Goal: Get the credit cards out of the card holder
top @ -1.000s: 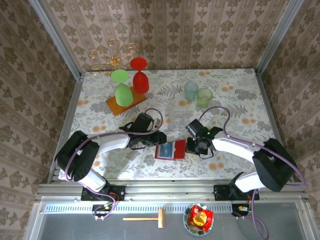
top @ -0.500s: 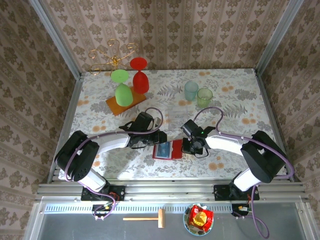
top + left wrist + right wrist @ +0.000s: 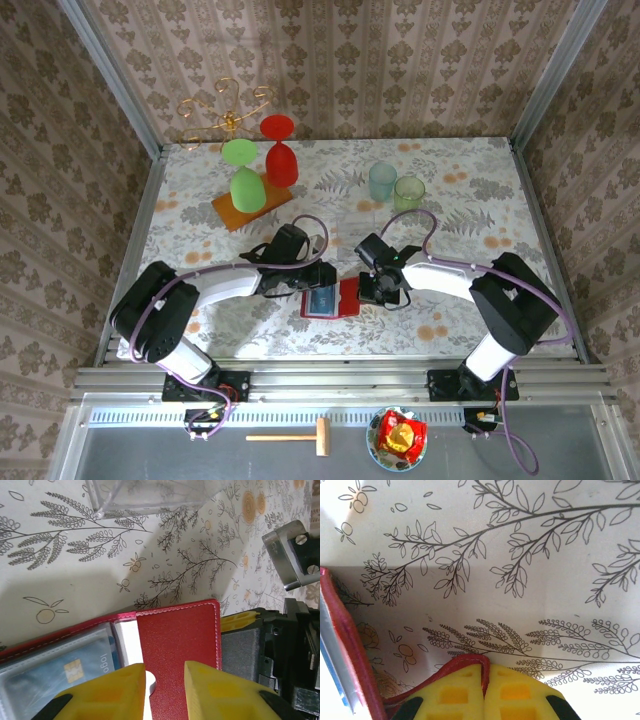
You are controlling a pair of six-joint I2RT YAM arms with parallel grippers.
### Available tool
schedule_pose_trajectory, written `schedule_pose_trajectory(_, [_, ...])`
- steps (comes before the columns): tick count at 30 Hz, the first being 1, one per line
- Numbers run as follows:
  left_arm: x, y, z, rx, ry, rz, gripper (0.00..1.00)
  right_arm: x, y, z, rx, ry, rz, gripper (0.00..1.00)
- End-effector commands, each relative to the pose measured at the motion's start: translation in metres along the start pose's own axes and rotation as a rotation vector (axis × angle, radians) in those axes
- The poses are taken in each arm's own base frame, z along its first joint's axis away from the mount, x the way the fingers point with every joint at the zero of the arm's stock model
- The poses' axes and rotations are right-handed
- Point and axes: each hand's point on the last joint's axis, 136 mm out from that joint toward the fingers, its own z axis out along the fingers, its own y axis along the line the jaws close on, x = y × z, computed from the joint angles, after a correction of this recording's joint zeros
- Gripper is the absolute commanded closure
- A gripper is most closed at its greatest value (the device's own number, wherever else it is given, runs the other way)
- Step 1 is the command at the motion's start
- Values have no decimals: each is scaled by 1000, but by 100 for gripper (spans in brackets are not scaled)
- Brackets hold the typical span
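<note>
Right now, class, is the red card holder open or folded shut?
Open: the card holder lies spread on the table, its inside facing up, with a blue card showing behind clear plastic.

Left arm [image 3: 225, 283] and right arm [image 3: 450, 280] bent inward, wrists brought near each other, left gripper [image 3: 165, 690] held narrowly parted, right gripper [image 3: 485, 685] pressed together, card holder [image 3: 350, 650] edge pinched between.

Table [image 3: 480, 200] – floral-patterned top, walled enclosure
Lying directly on it: gold wire rack [image 3: 225, 108] at the far left corner; orange wooden board [image 3: 228, 212] just in front; blue cup [image 3: 382, 181] and green cup [image 3: 408, 192] side by side; clear container [image 3: 350, 225] at centre; red card holder [image 3: 335, 300] – open, near the front edge.
</note>
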Motion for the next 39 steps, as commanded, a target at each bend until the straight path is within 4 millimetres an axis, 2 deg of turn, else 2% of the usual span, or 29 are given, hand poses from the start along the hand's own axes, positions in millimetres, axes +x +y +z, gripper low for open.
schedule_pose_trajectory(1, [-3, -12, 6, 36, 7, 5, 73, -5, 4, 3, 8, -36, -35, 99])
schedule_pose_trajectory(5, [-1, -11, 9, 38, 12, -1, 73, -5, -12, -15, 77, -76, -32, 92])
schedule_pose_trajectory(8, [-3, -9, 8, 32, -6, -1, 74, -5, -17, -29, 99, -91, -34, 80])
schedule_pose_trajectory(12, [-7, -11, 3, 31, -33, 5, 74, -4, -18, -49, 102, -114, -29, 72])
schedule_pose_trajectory(15, [-8, -14, 2, 41, -33, 11, 74, -6, -16, -66, 92, -144, -28, 69])
schedule_pose_trajectory(17, [-7, -15, 2, 46, -34, 9, 74, -9, -11, -82, 67, -177, -29, 68])
schedule_pose_trajectory(21, [-7, -15, 2, 51, -37, 8, 74, -12, 1, -101, 9, -204, -31, 68])
schedule_pose_trajectory(24, [-6, -15, 4, 56, -25, 7, 74, -13, 22, -113, -95, -217, -30, 68])
schedule_pose_trajectory(29, [-8, -8, 0, 33, -41, 4, 78, -9, 68, -113, -295, -166, -31, 76])
schedule_pose_trajectory(33, [-13, 7, -11, 2, -85, -32, 79, -3, 90, -100, -307, -117, -66, 77])
schedule_pose_trajectory(36, [-16, 17, -25, -20, -129, -51, 79, 1, 94, -75, -242, -62, -84, 77])
schedule_pose_trajectory(39, [-13, 25, -37, -39, -140, -53, 78, 1, 80, -59, -114, -55, -97, 77])
